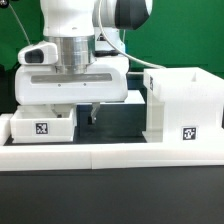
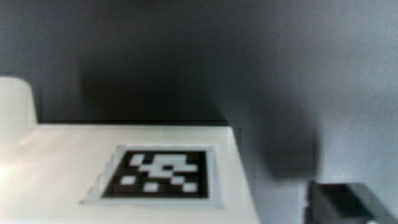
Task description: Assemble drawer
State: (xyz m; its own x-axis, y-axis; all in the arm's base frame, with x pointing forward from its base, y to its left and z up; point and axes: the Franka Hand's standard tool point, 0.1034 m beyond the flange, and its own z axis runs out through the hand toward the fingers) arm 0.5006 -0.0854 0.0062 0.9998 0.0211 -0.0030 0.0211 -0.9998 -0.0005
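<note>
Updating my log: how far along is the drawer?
Done: nothing looks joined; the housing stands apart from the tray. In hand: the gripper hangs at the tray's edge; its grip is unclear. Left: getting the tray into the housing.

Glossy white, rounded arm shell point(image 1: 75, 15) with black joint cap point(image 1: 130, 12); grey cylindrical wrist collar point(image 1: 70, 48); boxy white gripper point(image 1: 90, 117) with dark front slot and short dark fingers point(image 1: 92, 112); pale cable point(image 1: 116, 40) alongside.
</note>
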